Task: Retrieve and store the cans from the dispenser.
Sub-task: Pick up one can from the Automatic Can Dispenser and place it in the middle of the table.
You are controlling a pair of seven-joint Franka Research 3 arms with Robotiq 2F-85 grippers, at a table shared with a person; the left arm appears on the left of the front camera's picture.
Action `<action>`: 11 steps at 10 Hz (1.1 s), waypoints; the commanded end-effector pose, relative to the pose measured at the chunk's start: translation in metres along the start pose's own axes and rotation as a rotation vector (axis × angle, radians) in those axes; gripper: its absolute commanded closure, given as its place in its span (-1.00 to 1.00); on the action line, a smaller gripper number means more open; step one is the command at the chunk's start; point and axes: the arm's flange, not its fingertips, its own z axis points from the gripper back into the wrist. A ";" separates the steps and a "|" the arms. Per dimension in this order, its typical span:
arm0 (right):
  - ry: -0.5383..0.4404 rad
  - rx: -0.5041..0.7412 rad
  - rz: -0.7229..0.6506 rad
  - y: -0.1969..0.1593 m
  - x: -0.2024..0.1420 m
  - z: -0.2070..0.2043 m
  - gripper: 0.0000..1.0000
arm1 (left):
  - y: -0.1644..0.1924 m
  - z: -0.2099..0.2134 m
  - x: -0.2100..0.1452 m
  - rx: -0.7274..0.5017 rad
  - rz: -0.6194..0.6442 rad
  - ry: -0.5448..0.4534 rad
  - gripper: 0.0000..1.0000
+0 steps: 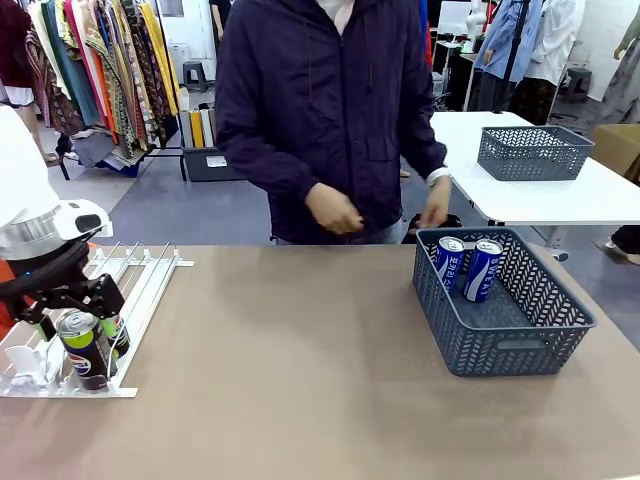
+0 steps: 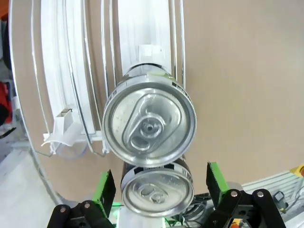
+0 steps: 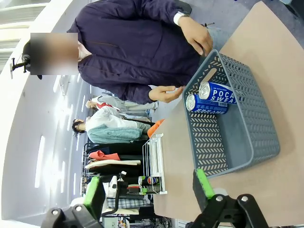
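Left tool hung over the dispenser, fingers apart around a Pepsi can. Right tool was spread too, empty.

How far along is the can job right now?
Done: two blue cans stand in the grey basket. In hand: the left gripper is open at the dispenser, its pads either side of one Pepsi can, not yet clamped. Left: that can and the second Pepsi can must go from dispenser to basket. The right gripper is open and empty.
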 end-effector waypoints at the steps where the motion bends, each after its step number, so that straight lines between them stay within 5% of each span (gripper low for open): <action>1: -0.013 0.031 0.024 0.001 0.002 -0.002 -1.00 | -0.004 -0.008 0.001 0.008 0.030 -0.005 -1.00; 3: -0.013 0.031 0.024 0.001 0.002 -0.002 -1.00 | -0.002 -0.005 0.001 0.010 0.034 0.002 -1.00; 4: -0.013 0.031 0.024 0.001 0.002 -0.002 -1.00 | -0.001 -0.006 0.003 0.012 0.040 0.002 -0.67; 5: -0.013 0.031 0.024 0.001 0.002 -0.002 -1.00 | -0.001 -0.006 0.005 0.018 0.034 0.002 0.48; 6: -0.013 0.031 0.024 0.001 0.002 -0.002 -1.00 | -0.003 -0.007 0.006 0.022 0.029 0.008 1.00; 11: -0.013 0.031 0.024 0.001 0.002 -0.002 -1.00 | 0.005 0.002 0.004 0.047 0.050 -0.023 1.00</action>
